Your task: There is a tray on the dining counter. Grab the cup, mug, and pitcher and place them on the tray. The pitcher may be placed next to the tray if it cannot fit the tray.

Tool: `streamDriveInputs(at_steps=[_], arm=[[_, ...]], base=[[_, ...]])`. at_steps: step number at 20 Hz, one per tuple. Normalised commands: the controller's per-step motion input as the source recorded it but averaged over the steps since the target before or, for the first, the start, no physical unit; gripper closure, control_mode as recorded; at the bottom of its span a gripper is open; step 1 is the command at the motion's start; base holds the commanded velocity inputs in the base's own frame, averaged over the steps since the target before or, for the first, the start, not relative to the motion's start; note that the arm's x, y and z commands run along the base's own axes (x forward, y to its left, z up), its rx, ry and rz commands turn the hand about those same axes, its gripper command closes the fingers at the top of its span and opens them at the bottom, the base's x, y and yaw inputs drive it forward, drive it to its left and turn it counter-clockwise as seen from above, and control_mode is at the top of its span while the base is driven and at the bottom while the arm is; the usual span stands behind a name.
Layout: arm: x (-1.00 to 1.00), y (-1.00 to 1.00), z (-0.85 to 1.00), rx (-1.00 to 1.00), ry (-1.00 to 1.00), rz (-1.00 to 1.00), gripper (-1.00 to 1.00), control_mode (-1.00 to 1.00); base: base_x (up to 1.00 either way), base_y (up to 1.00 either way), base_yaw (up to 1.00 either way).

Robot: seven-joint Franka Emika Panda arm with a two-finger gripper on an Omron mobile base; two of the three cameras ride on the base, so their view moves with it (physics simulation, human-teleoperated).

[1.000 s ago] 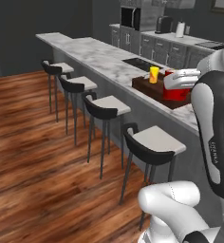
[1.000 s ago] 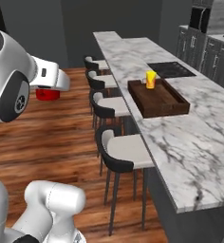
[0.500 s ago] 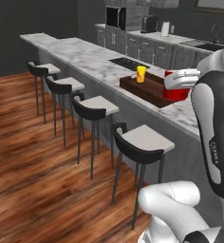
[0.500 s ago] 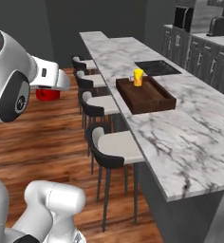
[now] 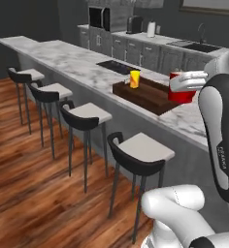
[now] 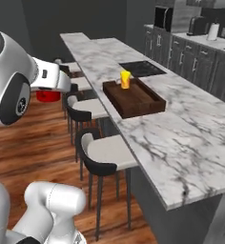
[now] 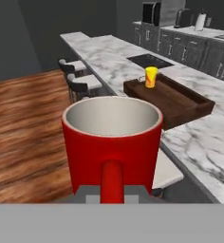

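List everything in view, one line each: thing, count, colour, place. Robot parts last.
dining counter: 1, white marble with grey veins, running into the room.
tray: 1, dark brown, on the dining counter.
cup: 1, yellow, at the tray's far end.
mug: 1, red, pale inside, held off the counter.
stools: 4, white seats with black backs, along the counter's front.
cooktop: 1, black, set in the counter beyond the tray.
microwave: 1, dark, back worktop.
end effector: 1, shut on the mug.

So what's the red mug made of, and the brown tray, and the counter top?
The mug looks like glazed ceramic: glossy red with a pale inside. The tray looks like dark wood with a matte finish. The counter looks like polished marble, white with grey veins.
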Motion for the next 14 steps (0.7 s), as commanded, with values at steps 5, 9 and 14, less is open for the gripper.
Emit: streamDriveInputs(at_steps=[5, 9, 14], arm=[[0.00, 0.00, 0.00, 0.00, 0.00, 0.00, 1.00, 1.00], [0.00, 0.00, 0.00, 0.00, 0.00, 0.00, 1.00, 1.00], [0.00, 0.00, 0.00, 0.00, 0.00, 0.00, 1.00, 1.00]], base=[[0.92, 0.47, -0.17], [0.35, 0.72, -0.30], [0.01, 0.49, -0.49]])
